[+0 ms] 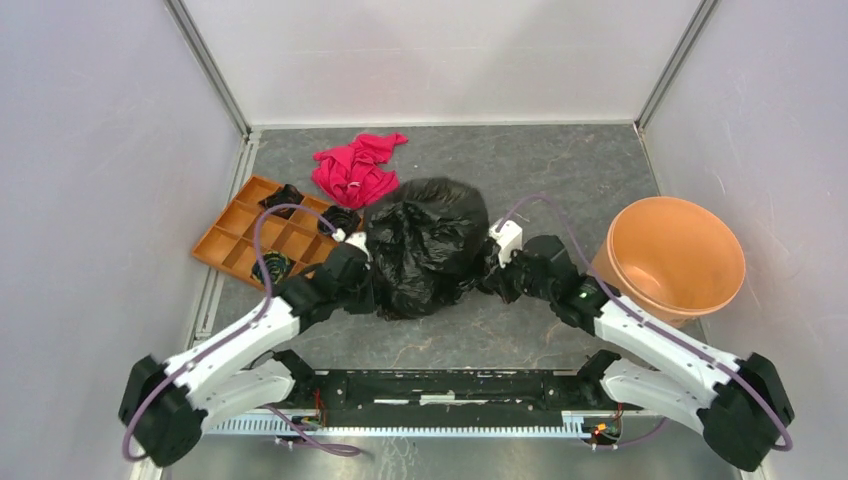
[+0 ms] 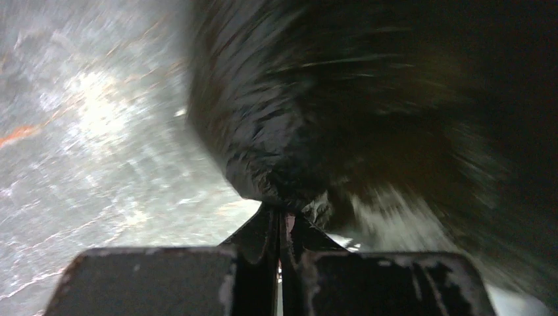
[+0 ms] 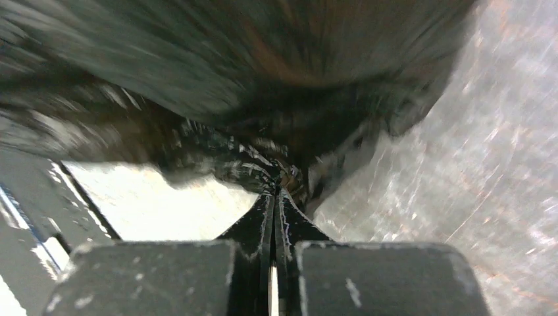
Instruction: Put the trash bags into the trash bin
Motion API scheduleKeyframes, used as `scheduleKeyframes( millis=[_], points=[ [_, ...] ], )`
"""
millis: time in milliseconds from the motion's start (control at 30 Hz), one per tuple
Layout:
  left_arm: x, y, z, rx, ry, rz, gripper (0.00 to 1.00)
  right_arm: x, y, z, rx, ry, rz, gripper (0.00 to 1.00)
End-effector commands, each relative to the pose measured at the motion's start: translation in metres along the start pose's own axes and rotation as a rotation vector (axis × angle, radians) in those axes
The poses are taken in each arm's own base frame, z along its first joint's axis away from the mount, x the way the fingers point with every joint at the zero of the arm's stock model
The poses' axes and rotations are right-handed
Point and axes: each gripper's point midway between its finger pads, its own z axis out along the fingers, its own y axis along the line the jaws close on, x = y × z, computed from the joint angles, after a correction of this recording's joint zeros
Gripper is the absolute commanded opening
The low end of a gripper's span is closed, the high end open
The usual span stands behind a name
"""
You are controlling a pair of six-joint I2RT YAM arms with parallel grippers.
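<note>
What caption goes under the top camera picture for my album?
A black trash bag gripped from both sides, orange bin on the right.

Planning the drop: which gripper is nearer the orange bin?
Right. The right gripper, jaws shut on the trash bag at its bin-facing side, is apart from the trash bin. The left gripper grips the bag's opposite side, beside the orange tray.

I see a dark gray table top [image 1: 560,180] with pale streaks like stone. Plain pale walls [image 1: 440,50] stand on three sides. Silver metal strips [image 1: 205,60] run up the two back corners.
</note>
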Motion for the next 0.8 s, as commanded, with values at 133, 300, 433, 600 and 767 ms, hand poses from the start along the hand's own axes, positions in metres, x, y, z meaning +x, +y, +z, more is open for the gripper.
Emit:
scheduleKeyframes(
  millis=[133, 300, 433, 600, 767],
  points=[
    [-0.128, -0.115, -0.17, 0.483, -0.442, 0.035, 0.02, -0.174, 0.027, -0.088, -0.046, -0.465, -0.076, 0.0],
    [-0.131, -0.107, -0.178, 0.458, -0.474, -0.013, 0.02, -0.155, 0.019, -0.098, -0.01, -0.526, 0.101, 0.02],
    [-0.101, -0.103, -0.142, 0.471, -0.364, -0.035, 0.02, -0.105, 0.008, -0.079, 0.036, -0.445, 0.231, 0.0],
    [-0.125, -0.174, -0.207, 0.849, -0.447, 0.118, 0.02, -0.13, 0.01, -0.103, 0.048, -0.477, 0.236, 0.01],
    [-0.164, -0.21, -0.265, 0.951, -0.598, 0.31, 0.02, -0.169, -0.003, -0.147, 0.153, -0.57, 0.191, 0.01]
  ],
)
